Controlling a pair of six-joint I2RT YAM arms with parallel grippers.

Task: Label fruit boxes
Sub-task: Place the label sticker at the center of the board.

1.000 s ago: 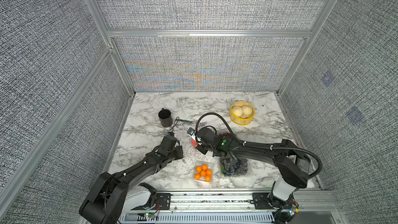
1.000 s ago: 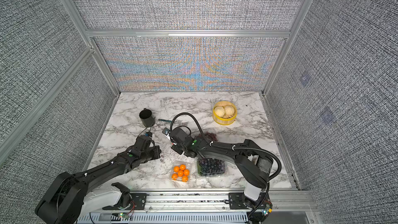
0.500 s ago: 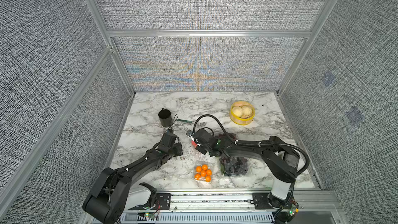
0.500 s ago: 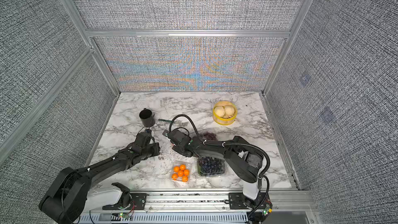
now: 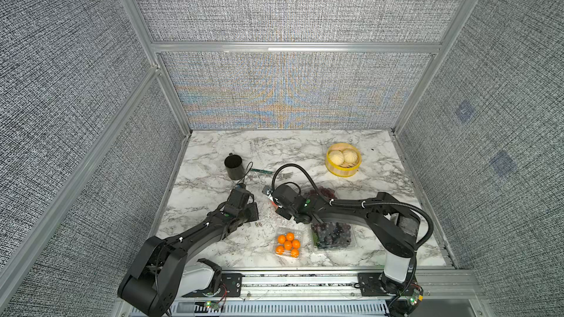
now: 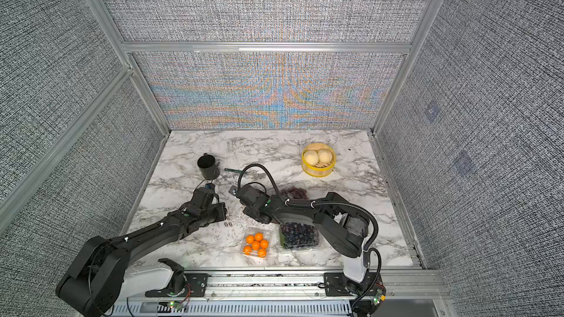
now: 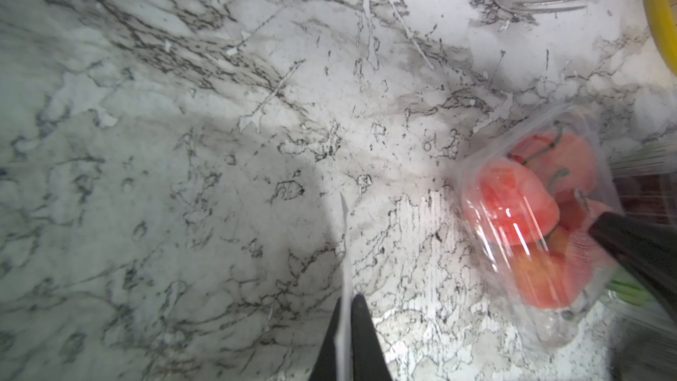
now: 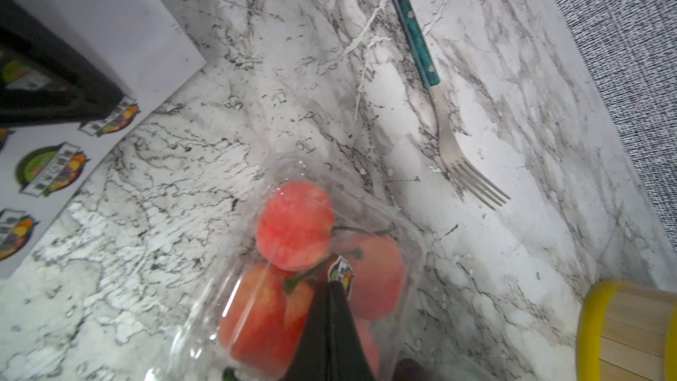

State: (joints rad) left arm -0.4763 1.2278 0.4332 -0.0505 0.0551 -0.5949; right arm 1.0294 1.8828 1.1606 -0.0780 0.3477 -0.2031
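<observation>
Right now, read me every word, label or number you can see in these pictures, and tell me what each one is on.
No text can be read anywhere.
The sticker sheet in the left claw: round fruit labels with banner print, too blurred to read.
The small sticker at the tip of the right claw: print too small to read.
The strawberry box and the fork: no lettering visible.

You are looking into a booth with grey woven walls (image 5: 290, 4) on three sides, framed by aluminium posts (image 5: 174, 102) and a crossbar (image 5: 293, 47). The back panel (image 5: 290, 93) shimmers with rainbow moiré. The table (image 5: 290, 147) is white marble, dark-veined and evenly lit, and a metal rail (image 5: 305, 282) runs along its near edge.
</observation>
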